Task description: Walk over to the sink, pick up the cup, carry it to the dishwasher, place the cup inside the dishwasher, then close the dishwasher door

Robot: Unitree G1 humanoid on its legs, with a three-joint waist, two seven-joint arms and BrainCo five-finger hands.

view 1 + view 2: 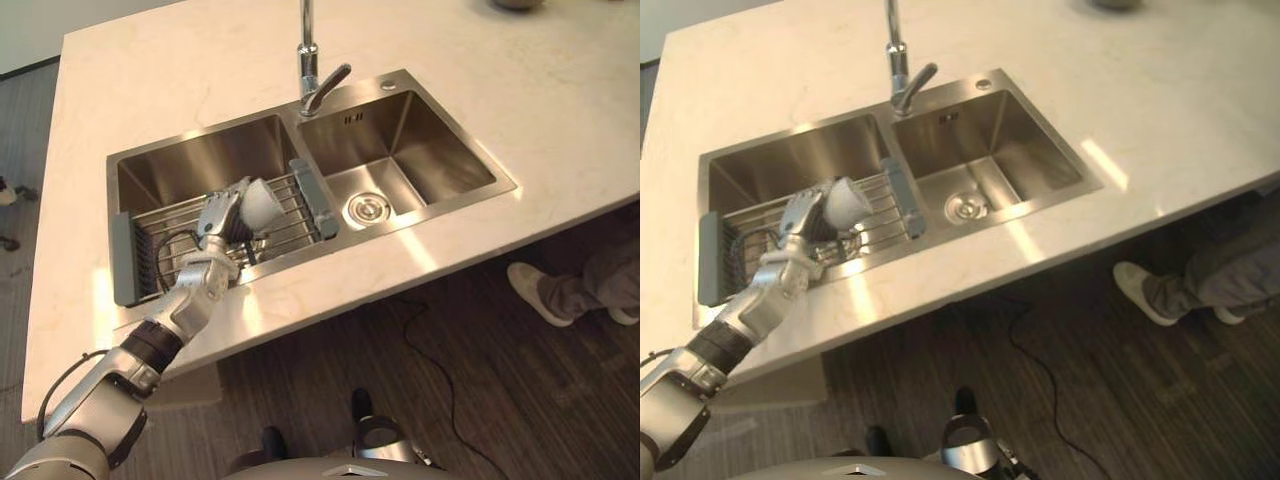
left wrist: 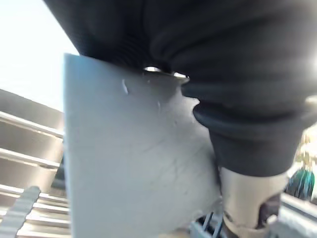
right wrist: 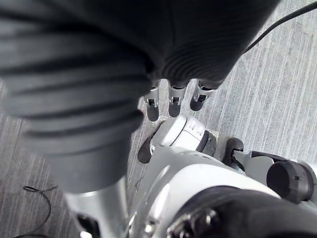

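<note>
Left hand: fingers curled round the cup above the sink and its wire rack.
Right hand: fingers relaxed, empty.

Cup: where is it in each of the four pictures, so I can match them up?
Left eye view: cup left of centre, in the left hand, over the wire rack.
Right eye view: cup further left, same grip.
Left wrist view: cup, big grey surface, centre-left.
Right wrist view: right hand over floor.
Shared landmark: the wire rack's bars.

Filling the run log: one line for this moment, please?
phase: pick | left hand: shut on cup at sink rack | right hand: idle
</note>
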